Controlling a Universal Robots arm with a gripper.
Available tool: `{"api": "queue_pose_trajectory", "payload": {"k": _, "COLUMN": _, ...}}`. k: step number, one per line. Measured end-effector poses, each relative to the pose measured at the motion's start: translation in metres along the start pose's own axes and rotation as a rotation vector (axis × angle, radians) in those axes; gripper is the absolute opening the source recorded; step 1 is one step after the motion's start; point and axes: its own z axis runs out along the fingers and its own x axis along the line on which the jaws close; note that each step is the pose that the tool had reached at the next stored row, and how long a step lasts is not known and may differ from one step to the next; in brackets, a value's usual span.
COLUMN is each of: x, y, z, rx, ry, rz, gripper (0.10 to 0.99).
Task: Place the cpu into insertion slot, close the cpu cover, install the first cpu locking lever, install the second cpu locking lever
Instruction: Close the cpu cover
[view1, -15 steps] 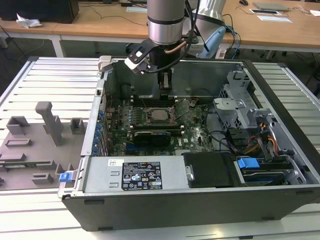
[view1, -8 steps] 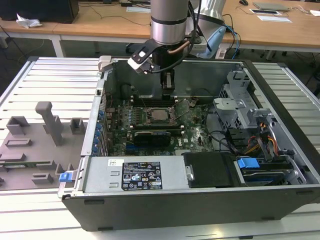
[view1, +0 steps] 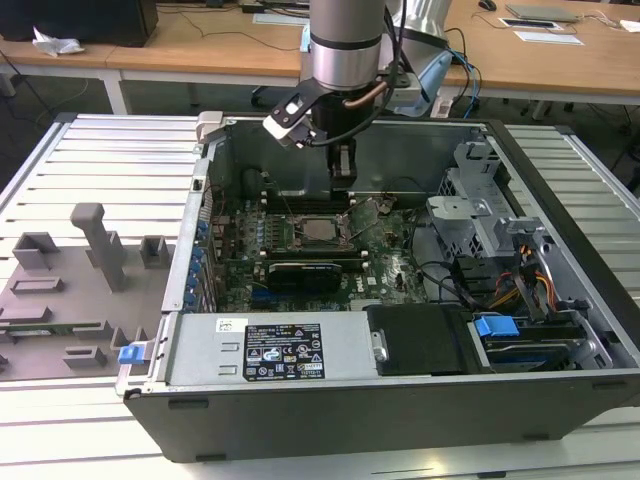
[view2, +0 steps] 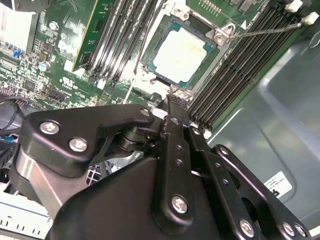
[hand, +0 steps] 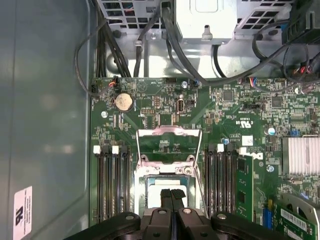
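Observation:
The cpu (view2: 182, 50), a pale silver square, lies flat inside the insertion slot (view2: 216, 37) on the green motherboard; in the exterior view the cpu (view1: 320, 230) is in the middle of the open case. The cpu cover (hand: 169, 132), a silvery frame with a big window, is flipped open to the right of the socket in that view. A thin wire locking lever (view2: 265, 31) sticks out from a socket corner, unlatched. My gripper (view1: 343, 188) hangs above the socket's right side. Its black fingers (hand: 176, 196) are pressed together with nothing between them, and in the second wrist view the gripper (view2: 170, 103) is close to the socket's rim.
Black memory slots (hand: 112, 180) flank the socket on both sides. Metal case walls (view1: 400, 150) surround the board. A drive cage and cables (view1: 490, 240) fill the exterior view's right. A grey fixture plate (view1: 80, 280) lies outside the case on the exterior view's left.

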Motion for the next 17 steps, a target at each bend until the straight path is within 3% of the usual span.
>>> {"api": "queue_pose_trajectory", "payload": {"k": 12, "x": 0.0002, "y": 0.0200, "z": 0.0013, "rx": 0.000, "ry": 0.0000, "rz": 0.000, "gripper": 0.106}}
{"api": "queue_pose_trajectory", "payload": {"k": 17, "x": 0.0003, "y": 0.0317, "z": 0.0021, "rx": 0.000, "ry": -0.0001, "rz": 0.000, "gripper": 0.106}}
